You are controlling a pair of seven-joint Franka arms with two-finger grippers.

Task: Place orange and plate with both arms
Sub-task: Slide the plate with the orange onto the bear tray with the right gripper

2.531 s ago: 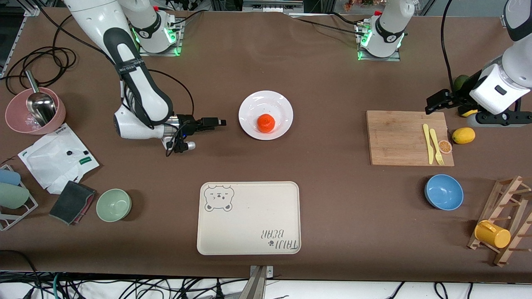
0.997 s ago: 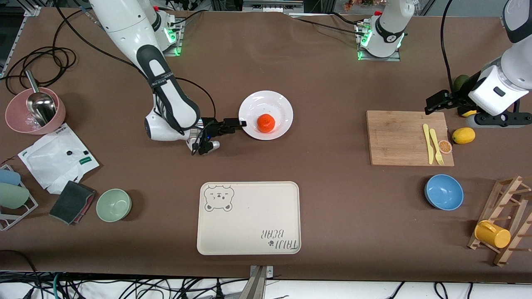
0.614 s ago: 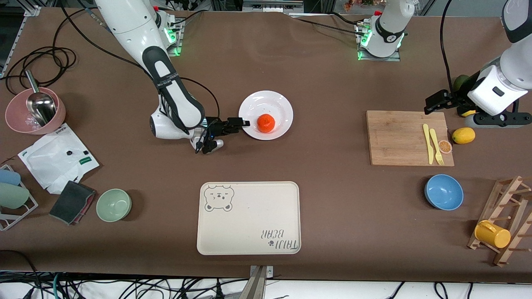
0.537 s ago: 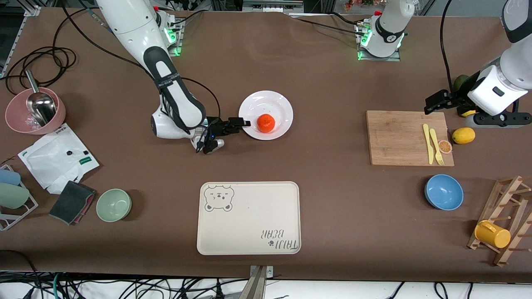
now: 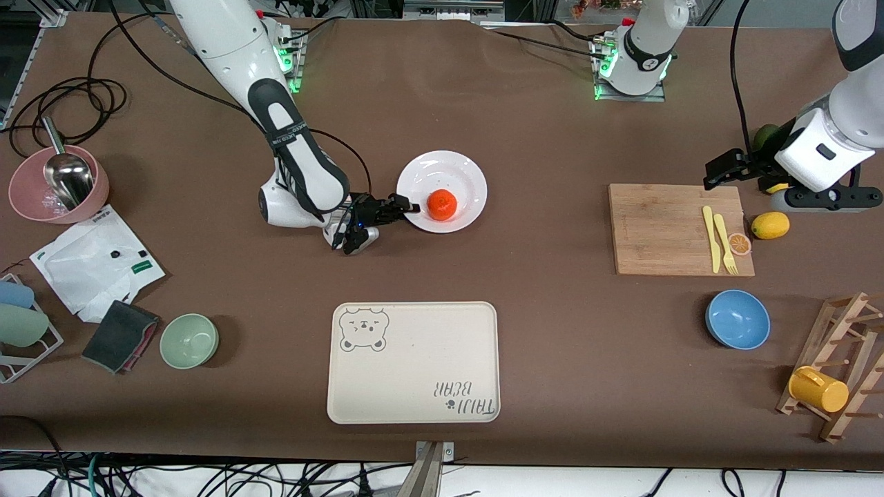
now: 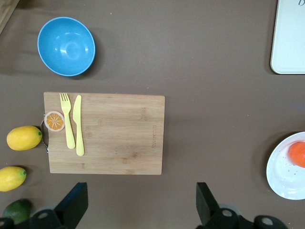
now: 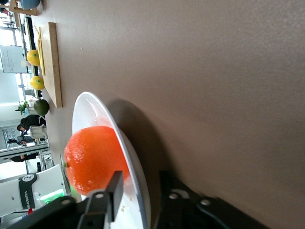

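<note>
The orange (image 5: pixel 441 204) sits on the white plate (image 5: pixel 442 164) in the middle of the table. My right gripper (image 5: pixel 407 206) lies low at the plate's rim on the side toward the right arm's end. In the right wrist view the gripper (image 7: pixel 140 181) is open. One finger (image 7: pixel 116 183) is over the rim (image 7: pixel 88 107) beside the orange (image 7: pixel 93 157), and the other is under it. My left gripper (image 5: pixel 722 169) waits open and empty above the table beside the cutting board, and is also in its wrist view (image 6: pixel 140 191).
A cream bear tray (image 5: pixel 413 361) lies nearer to the camera than the plate. The wooden cutting board (image 5: pixel 673 228) carries a yellow fork and knife, with a lemon (image 5: pixel 770 225) beside it. A blue bowl (image 5: pixel 737 319), a green bowl (image 5: pixel 189 339) and a pink bowl (image 5: pixel 27 200) stand around.
My right gripper has moved along the table to the plate and now straddles its rim. The plate, the orange and the left arm have hardly moved.
</note>
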